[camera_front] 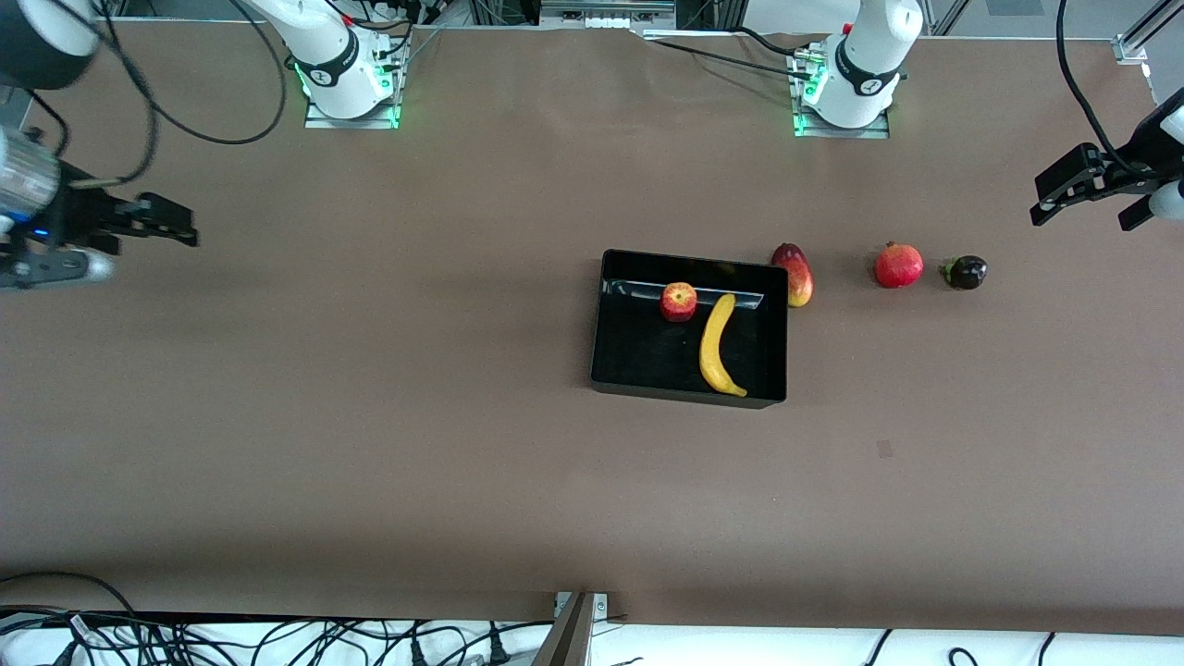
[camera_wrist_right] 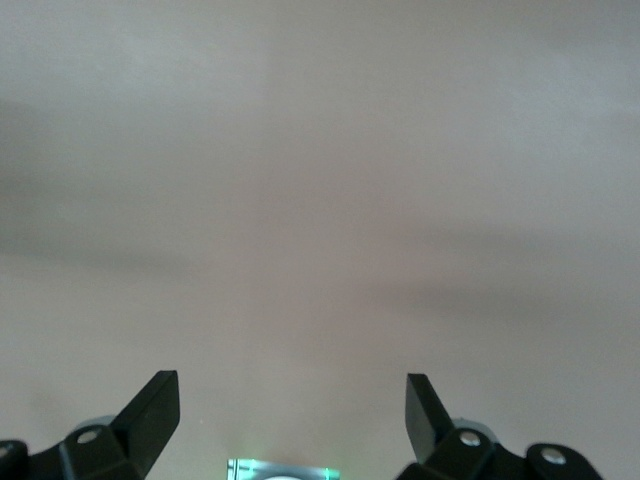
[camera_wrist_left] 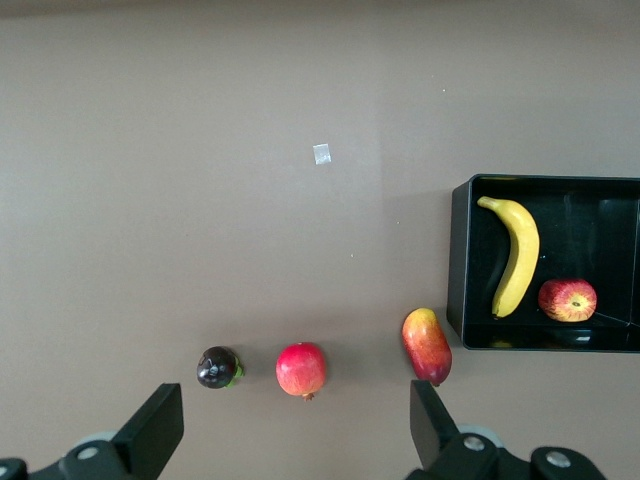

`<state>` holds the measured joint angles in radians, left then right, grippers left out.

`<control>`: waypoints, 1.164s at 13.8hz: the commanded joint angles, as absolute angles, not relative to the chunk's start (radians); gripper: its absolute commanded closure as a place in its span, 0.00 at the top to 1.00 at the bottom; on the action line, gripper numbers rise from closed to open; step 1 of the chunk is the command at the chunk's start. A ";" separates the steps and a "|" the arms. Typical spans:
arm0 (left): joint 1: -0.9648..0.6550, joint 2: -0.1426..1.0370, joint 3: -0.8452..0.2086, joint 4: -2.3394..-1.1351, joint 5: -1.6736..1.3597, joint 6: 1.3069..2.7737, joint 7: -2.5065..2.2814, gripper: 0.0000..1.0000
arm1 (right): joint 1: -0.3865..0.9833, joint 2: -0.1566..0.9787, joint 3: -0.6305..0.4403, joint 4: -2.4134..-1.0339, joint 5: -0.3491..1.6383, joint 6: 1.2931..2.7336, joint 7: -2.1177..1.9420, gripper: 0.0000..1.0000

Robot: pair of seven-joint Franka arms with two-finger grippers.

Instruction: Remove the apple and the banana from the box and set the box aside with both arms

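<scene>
Box (camera_front: 610, 361) with apple (camera_front: 678, 301) and banana (camera_front: 719, 346) inside stands on the counter (camera_front: 370, 416), well apart from both end effectors. Left end effector (camera_front: 1082, 199) hangs wide open and empty, over the counter's edge near a dark fruit (camera_front: 965, 272). Right end effector (camera_front: 171, 227) hangs open, empty, over bare counter.

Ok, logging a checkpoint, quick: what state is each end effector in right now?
Left end effector: open, holding nothing, over bare brown table.
Right end effector: open, holding nothing, over bare table.
</scene>
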<state>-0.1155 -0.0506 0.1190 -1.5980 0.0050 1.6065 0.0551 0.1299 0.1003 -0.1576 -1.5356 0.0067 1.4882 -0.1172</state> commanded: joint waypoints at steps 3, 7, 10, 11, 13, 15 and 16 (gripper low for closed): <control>-0.118 -0.043 0.117 -1.577 0.026 1.605 0.077 1.00 | 0.135 0.084 -0.166 -1.526 0.009 1.453 -0.113 1.00; -0.118 -0.041 0.117 -1.577 0.012 1.606 0.063 1.00 | 0.126 0.092 -0.193 -1.502 0.011 1.456 -0.107 1.00; -0.120 -0.040 0.117 -1.580 0.009 1.606 0.052 1.00 | 0.126 0.092 -0.192 -1.502 -0.002 1.465 -0.107 1.00; -0.121 -0.040 0.115 -1.582 0.009 1.608 0.048 1.00 | 0.126 0.092 -0.193 -1.502 -0.002 1.465 -0.107 1.00; -0.121 -0.040 0.115 -1.582 0.009 1.606 0.048 1.00 | 0.127 0.091 -0.198 -1.500 -0.002 1.465 -0.107 1.00; -0.121 -0.040 0.115 -1.582 0.009 1.606 0.048 1.00 | 0.127 0.092 -0.198 -1.500 0.002 1.465 -0.106 1.00; -0.121 -0.040 0.115 -1.582 0.009 1.606 0.048 1.00 | 0.127 0.092 -0.198 -1.500 0.002 1.465 -0.106 1.00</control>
